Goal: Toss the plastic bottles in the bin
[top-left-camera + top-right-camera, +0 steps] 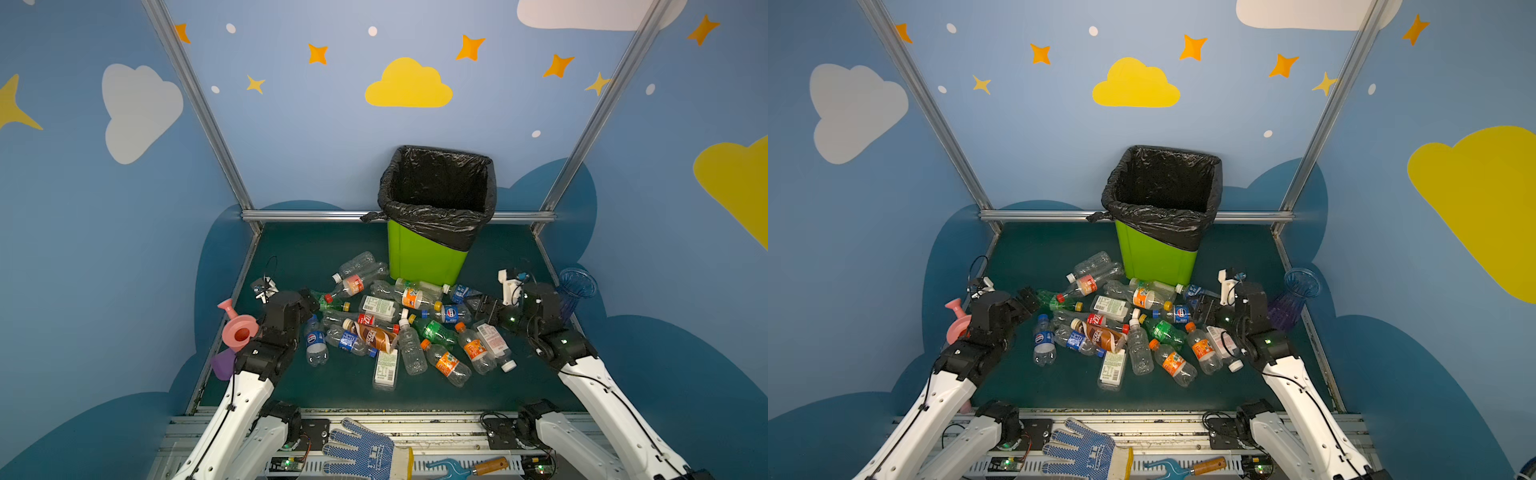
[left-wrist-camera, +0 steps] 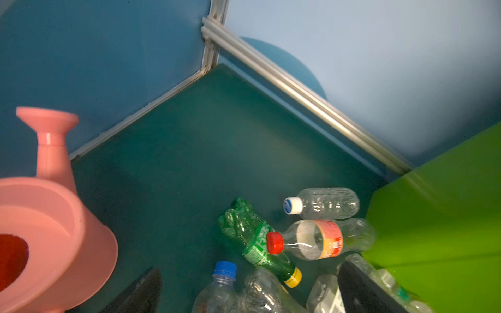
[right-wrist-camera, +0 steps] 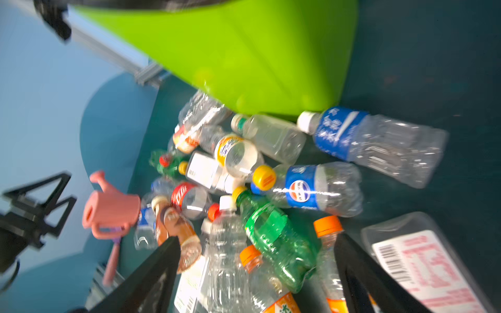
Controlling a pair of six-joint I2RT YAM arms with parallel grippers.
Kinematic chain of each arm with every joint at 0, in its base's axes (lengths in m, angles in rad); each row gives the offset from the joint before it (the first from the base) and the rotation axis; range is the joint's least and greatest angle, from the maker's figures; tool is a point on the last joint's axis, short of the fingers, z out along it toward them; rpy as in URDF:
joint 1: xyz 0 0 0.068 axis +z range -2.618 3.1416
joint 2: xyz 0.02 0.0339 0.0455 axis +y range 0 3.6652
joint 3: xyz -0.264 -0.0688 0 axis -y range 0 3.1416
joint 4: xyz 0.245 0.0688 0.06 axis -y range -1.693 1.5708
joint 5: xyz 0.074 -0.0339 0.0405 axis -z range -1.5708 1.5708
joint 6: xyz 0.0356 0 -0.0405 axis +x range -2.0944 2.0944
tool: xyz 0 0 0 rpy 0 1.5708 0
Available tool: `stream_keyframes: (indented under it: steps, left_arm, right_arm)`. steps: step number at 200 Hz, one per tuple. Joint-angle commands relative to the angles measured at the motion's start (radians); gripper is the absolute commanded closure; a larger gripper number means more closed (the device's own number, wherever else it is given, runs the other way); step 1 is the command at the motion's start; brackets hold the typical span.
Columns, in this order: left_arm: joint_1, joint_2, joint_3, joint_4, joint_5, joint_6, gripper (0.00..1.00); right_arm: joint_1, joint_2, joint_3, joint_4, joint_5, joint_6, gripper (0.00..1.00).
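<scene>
Nearest the lens, a glove (image 1: 365,451) and a hand tool (image 1: 478,467) lie on the rail at my base. Beyond them the bottles (image 1: 399,328) lie heaped on their sides in the middle of the table (image 1: 324,245), between my two arms in both top views. At the back the bin (image 1: 424,262) stands upright, its black bag (image 1: 436,224) folded over the rim. The farthest bottles lie just beside its foot; whether they touch it I cannot tell.

My left gripper (image 1: 311,299) hangs at the left edge of the heap, fingers (image 2: 141,292) spread wide and holding nothing. Its wrist view shows a green bottle (image 2: 254,241) and a red-capped bottle (image 2: 311,239) lying just ahead, the red cap overlapping the green one in that view. A watering can (image 1: 239,330) stands just beside that arm, on its outer side.

My right gripper (image 1: 482,307) hangs at the right edge of the heap, near a blue-label bottle (image 1: 453,312). Its fingers (image 3: 154,279) stand apart. The blurred wrist view shows bottles lying beyond them, none clamped between them. A vase (image 1: 575,291) stands at the table's right edge, past that arm.
</scene>
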Motion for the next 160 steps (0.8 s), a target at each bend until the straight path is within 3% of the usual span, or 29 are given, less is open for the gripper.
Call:
stream_keyframes:
  steps: [1,41,74,104,160]
  left_arm:
    - [0.033,0.038,-0.016,0.003,0.050,-0.046,0.00]
    - [0.062,0.078,-0.045,0.021,0.061,-0.051,0.00]
    - [0.087,0.097,-0.083,0.046,0.069,-0.060,0.00]
    - [0.115,0.117,-0.096,0.047,0.093,-0.072,0.00]
    - [0.137,0.092,-0.107,0.027,0.090,-0.077,0.00]
  right_arm:
    - [0.166,0.056,0.054,0.030,0.181,-0.055,0.12]
    - [0.482,0.313,0.199,0.062,0.320,-0.156,0.13]
    - [0.643,0.587,0.413,-0.004,0.333,-0.261,0.16]
    - [0.705,0.789,0.611,-0.139,0.318,-0.340,0.17]
    - [0.729,0.984,0.814,-0.326,0.292,-0.445,0.17]
